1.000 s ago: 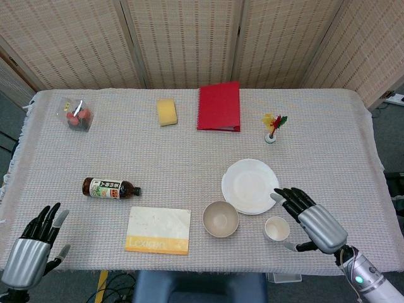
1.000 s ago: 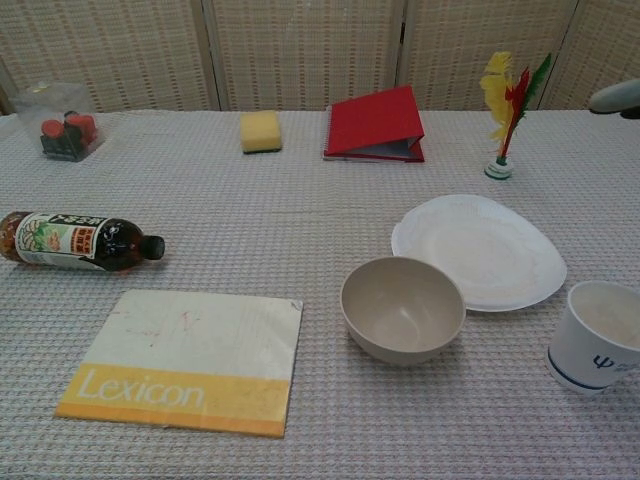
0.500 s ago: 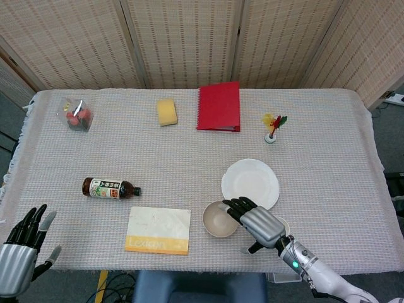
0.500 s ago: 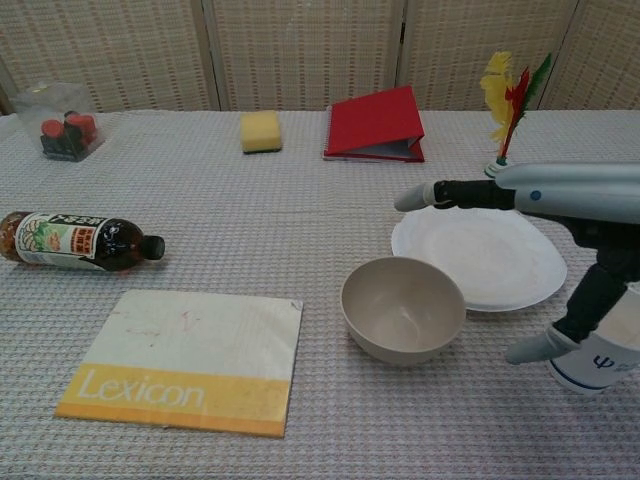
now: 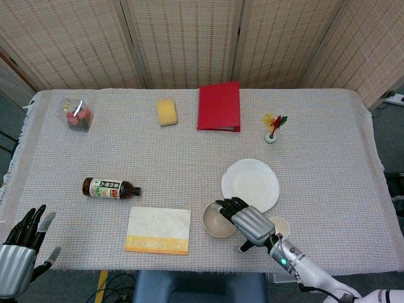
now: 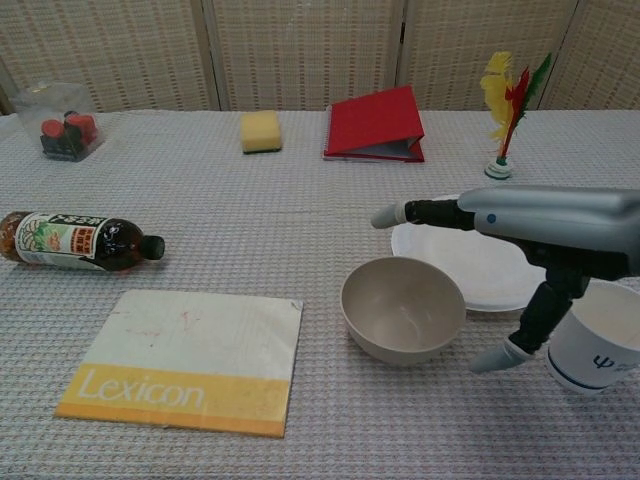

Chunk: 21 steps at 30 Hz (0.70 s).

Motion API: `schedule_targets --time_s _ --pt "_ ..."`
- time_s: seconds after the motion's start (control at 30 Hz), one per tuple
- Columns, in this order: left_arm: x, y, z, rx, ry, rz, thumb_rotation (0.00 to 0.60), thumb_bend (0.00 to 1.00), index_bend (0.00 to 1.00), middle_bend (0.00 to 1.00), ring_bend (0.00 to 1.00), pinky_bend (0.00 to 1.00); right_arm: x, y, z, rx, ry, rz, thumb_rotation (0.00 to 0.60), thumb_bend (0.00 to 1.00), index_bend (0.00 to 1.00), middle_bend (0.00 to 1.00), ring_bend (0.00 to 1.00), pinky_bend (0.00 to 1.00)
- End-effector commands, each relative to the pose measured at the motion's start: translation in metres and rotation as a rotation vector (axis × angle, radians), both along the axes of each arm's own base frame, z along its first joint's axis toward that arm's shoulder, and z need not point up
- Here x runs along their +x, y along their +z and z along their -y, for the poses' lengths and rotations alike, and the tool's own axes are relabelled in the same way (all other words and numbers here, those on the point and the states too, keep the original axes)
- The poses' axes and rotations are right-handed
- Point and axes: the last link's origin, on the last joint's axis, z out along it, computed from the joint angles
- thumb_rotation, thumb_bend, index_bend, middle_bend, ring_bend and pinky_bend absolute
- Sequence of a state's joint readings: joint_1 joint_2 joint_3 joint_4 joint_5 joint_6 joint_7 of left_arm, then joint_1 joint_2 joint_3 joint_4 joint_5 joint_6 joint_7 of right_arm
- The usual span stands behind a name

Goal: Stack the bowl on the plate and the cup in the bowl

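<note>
Under right hand [image 5: 247, 221] fingers [image 6: 400, 214]: bowl [image 6: 402, 308] | untouched | cup [image 6: 592, 340] beside

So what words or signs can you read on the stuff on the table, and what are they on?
"Lexicon": white letters on the yellow band of the flat white and yellow board.
A dark sign like the Greek letter psi, above a dark stripe: on the white paper cup.
Label of the dark brown bottle lying on its side: has pictures and print, too small to read.
Red folder, beige bowl and white plate: no writing visible.
</note>
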<state>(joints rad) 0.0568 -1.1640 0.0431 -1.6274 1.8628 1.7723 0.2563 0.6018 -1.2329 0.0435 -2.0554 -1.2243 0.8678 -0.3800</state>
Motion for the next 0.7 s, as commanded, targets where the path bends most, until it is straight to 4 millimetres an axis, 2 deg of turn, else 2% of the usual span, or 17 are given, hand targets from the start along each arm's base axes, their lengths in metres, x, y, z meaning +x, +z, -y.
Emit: schedule_targets --time_s 0.03,0.37,0.7 --pt "0.0 0.001 0.0 0.004 -0.001 0.004 0.6 0.31 0.0 0.0 0.0 0.26 -0.001 -0.006 0.003 0.005 -0.003 0.002 0.6 0.0 0.0 0.0 0.0 0.0" --pt "0.0 0.006 0.002 0.018 -0.003 0.015 0.6 0.31 0.0 0.0 0.0 0.26 -0.006 -0.026 0.011 0.012 -0.027 0.007 0.6 0.0 0.0 0.0 0.0 0.0" --pt "-0.001 0.009 0.002 0.027 -0.005 0.019 0.6 0.31 0.0 0.0 0.0 0.26 -0.012 -0.036 0.019 0.012 -0.05 0.001 0.6 0.0 0.0 0.0 0.0 0.0"
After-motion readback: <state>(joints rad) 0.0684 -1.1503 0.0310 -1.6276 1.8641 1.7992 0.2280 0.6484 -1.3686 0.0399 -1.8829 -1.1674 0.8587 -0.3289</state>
